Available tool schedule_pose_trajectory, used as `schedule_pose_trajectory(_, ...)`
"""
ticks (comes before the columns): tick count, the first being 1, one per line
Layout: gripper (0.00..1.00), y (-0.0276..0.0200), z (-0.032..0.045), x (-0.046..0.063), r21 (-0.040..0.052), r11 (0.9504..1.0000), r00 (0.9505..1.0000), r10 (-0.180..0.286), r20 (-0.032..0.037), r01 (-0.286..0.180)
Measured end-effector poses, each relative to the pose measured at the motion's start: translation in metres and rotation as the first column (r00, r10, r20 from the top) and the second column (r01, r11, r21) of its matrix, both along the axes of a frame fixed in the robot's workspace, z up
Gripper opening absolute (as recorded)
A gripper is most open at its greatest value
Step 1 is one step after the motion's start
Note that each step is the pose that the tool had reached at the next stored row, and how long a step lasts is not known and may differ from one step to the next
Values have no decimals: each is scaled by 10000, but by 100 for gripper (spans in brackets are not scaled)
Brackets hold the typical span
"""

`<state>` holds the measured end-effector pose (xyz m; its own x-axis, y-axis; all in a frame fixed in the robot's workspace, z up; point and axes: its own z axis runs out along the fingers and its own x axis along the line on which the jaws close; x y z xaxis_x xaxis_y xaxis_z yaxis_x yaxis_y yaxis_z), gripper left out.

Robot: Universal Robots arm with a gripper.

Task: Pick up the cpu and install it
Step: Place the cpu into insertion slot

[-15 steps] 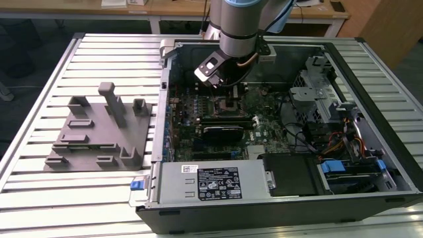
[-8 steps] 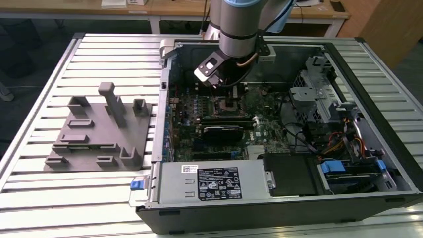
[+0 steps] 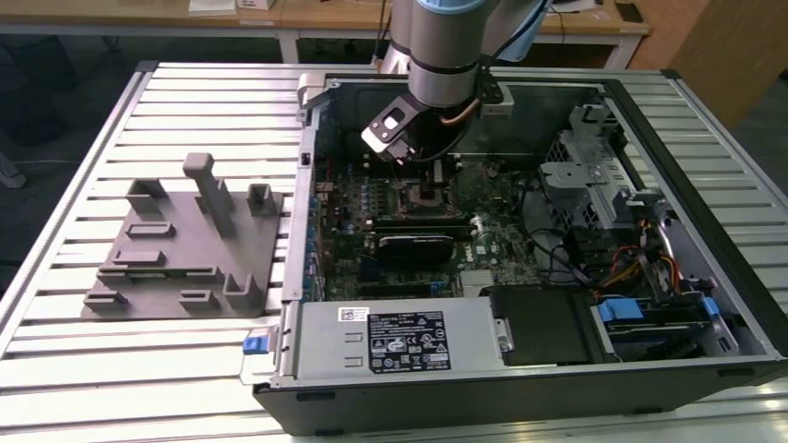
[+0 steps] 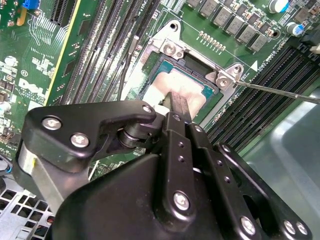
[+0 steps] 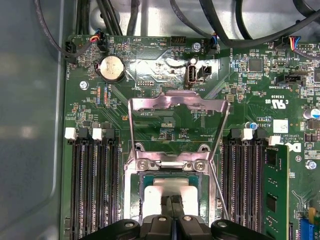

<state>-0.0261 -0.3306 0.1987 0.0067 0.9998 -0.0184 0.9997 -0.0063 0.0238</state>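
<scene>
Gripper (image 4: 176, 102) has fingers pressed together, nothing visibly pinched betw. them, tips down on the cpu (image 4: 164, 82). Cpu lies flat inside the socket (image 5: 170, 164) near the middle of the motherboard (image 5: 150, 60), betw. the two banks of RAM slots (image 5: 92, 190). Load plate (image 5: 177, 100) stands open, lever (image 5: 220, 192) unlatched just beside it. Risks, imo: if chip isn't square in its recess, a downward push could bend socket pins. A sideways drag of the tips could skid it out of alignment, or scratch the lid.
</scene>
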Motion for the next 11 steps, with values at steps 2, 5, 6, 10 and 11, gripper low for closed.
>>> schedule_pose_trajectory(2, 11, 1, 4, 0, 5, 10000, 10000, 0, 3, 0)
schedule_pose_trajectory(5, 11, 0, 50, 0, 2, 10000, 10000, 0, 3, 0)
schedule_pose_trajectory(6, 11, 0, 70, 0, 0, 10000, 10000, 0, 8, 0)
schedule_pose_trajectory(10, 11, 0, 154, 0, 1, 10000, 10000, -1, 34, 1)
schedule_pose_trajectory(11, 11, 0, 179, 0, 2, 10000, 10000, 0, 45, 0)
